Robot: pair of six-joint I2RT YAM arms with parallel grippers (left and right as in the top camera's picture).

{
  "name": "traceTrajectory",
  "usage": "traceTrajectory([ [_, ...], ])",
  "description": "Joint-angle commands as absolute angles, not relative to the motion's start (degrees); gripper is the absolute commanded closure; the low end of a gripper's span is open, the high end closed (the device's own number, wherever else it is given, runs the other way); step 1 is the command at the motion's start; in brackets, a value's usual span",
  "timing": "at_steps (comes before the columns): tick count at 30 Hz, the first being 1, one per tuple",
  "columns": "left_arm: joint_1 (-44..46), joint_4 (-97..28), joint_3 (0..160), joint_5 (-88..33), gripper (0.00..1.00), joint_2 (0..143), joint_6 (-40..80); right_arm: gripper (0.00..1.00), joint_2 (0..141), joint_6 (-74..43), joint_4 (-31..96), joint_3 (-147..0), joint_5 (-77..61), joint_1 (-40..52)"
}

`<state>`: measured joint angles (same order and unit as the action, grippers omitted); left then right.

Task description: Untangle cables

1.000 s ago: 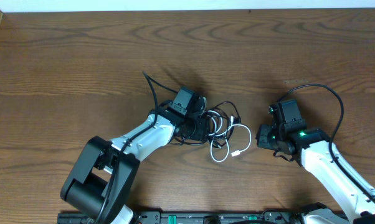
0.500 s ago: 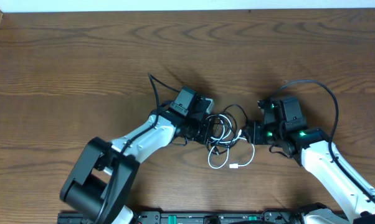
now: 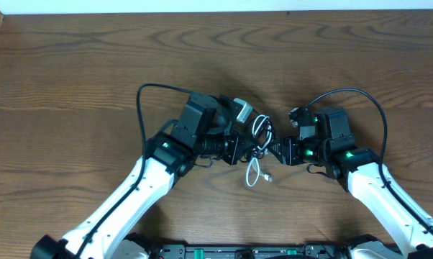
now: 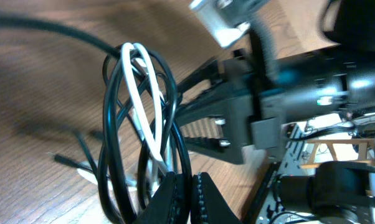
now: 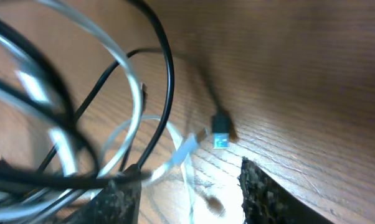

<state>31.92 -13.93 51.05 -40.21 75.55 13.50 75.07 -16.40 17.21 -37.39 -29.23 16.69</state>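
Cables (image 3: 260, 134) crowd the gap between left pincer (image 3: 244, 146) and right pincer (image 3: 276, 150); table (image 3: 94, 72) open elsewhere

**Cables Crowd One Finger of a Wide-Spread Gripper**

The right gripper (image 5: 186, 180) rises from 6 o'clock, its dark fingers (image 5: 262, 193) spread well apart. Blurred cables (image 5: 63, 130) fill the 9 o'clock side. A white cable (image 5: 132, 87) and a black cable (image 5: 170, 68) arc down onto the 7 o'clock finger. Near centre, a small blue-tipped plug (image 5: 220, 135) lies on the wooden table (image 5: 299, 74).

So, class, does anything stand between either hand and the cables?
Nothing visible does. The left hand is shut on the tangled cables, and the open right hand sits right against them on the other side, with strands reaching into its gap.
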Motion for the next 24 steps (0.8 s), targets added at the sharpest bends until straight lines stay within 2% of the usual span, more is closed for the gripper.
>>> traceTrajectory([
  [1, 32.71, -14.11, 51.46, -41.58, 0.92, 74.54, 13.17, 0.56, 75.0, -15.57, 16.21, -37.69, -33.52, 16.6],
  [7, 33.74, -15.33, 51.46, -39.86, 0.92, 74.76, 13.13, 0.48, 75.0, -15.55, 14.85, -37.71, -36.86, 16.6],
  [9, 33.74, -16.36, 51.46, -37.85, 0.92, 74.76, 13.13, 0.47, 75.0, -14.74, 15.9, -37.71, -36.88, 16.58],
  [14, 33.74, -19.4, 51.46, -32.08, 0.93, 74.76, 13.13, 0.38, 75.0, -10.63, 19.75, -37.69, -36.88, 16.58],
  [18, 33.74, -20.99, 51.46, -27.75, 0.93, 74.76, 13.19, 0.36, 75.0, -8.64, 22.02, -37.69, -36.49, 16.53],
  [24, 33.76, -21.63, 51.46, -28.03, 0.93, 74.76, 14.04, 0.32, 75.0, -8.69, 21.56, -37.71, -36.49, 16.53],
])
